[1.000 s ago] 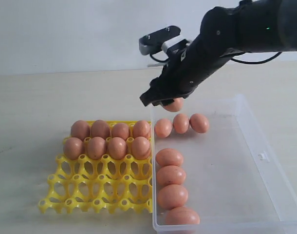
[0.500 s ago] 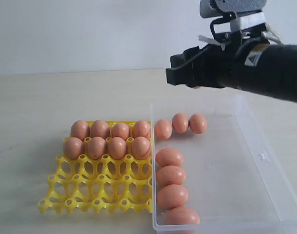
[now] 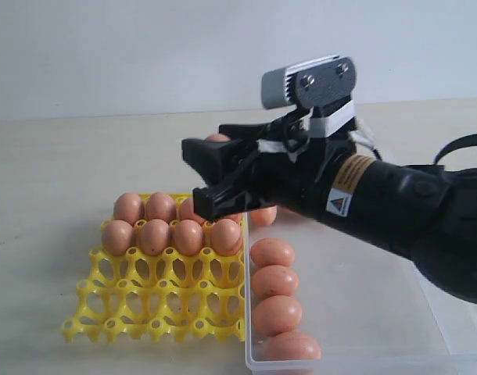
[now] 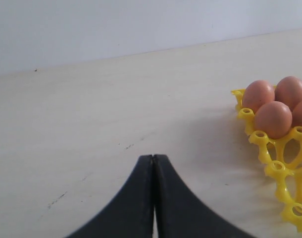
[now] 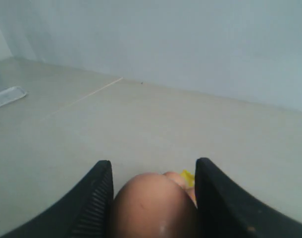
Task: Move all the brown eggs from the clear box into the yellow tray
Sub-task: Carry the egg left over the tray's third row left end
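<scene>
The right fingers (image 3: 211, 195) gripped one brown egg (image 3: 217, 138), held in the air above the rear edge of the yellow tray (image 3: 152, 301), with the black arm reaching across from the right side of the scene. Seen from the exterior camera, only the top of the held egg showed, peeking up behind the upper finger. The lower finger hung in front of the tray's back row.

In the right wrist view, the egg (image 5: 151, 203) filled the gap between the two ribbed black fingers (image 5: 99, 198). It touched both inner faces, and its rounded end lay just short of their tips. A sliver of yellow and of another egg showed past it.

More brown eggs (image 3: 154, 237) sat in the tray's two rear rows, though the fingers hid the end of the back row. The cups of the two front rows stood open.

The clear box (image 3: 364, 362) lay on the pale tabletop (image 3: 51, 172) just beside the tray, on its right. Four eggs (image 3: 274, 281) lined its left wall and a fifth (image 3: 263, 215) showed partly beneath the fingers. The arm covered the rest of the box's far end.

The left fingers (image 4: 150, 168) were pressed together with nothing between them, well above bare tabletop (image 4: 91, 114). They were well apart from a corner of the tray (image 4: 270, 148) and the eggs (image 4: 273, 119) seated in it.
</scene>
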Controlling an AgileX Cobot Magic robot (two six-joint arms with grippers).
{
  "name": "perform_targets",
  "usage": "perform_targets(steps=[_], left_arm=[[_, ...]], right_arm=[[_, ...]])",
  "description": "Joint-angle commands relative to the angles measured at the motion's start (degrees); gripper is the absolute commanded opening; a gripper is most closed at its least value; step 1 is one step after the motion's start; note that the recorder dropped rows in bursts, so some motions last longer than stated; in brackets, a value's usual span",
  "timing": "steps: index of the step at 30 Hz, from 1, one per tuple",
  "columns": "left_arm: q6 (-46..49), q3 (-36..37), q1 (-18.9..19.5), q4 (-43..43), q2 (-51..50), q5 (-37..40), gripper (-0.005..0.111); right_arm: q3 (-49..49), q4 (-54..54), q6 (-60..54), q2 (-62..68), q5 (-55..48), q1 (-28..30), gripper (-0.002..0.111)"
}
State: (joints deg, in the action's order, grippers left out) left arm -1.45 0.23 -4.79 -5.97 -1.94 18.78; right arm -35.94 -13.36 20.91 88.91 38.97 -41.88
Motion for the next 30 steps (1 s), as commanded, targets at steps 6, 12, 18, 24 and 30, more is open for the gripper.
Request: perform_targets(steps=[6, 12, 18, 24, 30], left_arm=[[-0.2, -0.2, -0.4, 0.1, -0.1, -0.7, 0.000], [-0.2, -0.2, -0.4, 0.1, -0.1, -0.7, 0.000], [-0.2, -0.2, -0.4, 0.1, -0.1, -0.7, 0.000], [-0.2, -0.2, -0.4, 0.1, -0.1, -0.7, 0.000], [-0.2, -0.2, -0.4, 0.1, -0.1, -0.7, 0.000]], right_arm=[[-7.3, -9.8, 3.6, 11.3, 4.5, -0.1, 0.000], [-11.7, -12.9, 4.0, 17.0, 5.8, -0.8, 0.000], [-15.3, -14.5, 2.3, 20.4, 5.4, -0.8, 0.000], [-18.2, -21.1, 1.8, 22.4, 5.6, -0.8, 0.000], [-21.5, -24.9, 5.2, 25.9, 5.9, -2.7, 0.000]])
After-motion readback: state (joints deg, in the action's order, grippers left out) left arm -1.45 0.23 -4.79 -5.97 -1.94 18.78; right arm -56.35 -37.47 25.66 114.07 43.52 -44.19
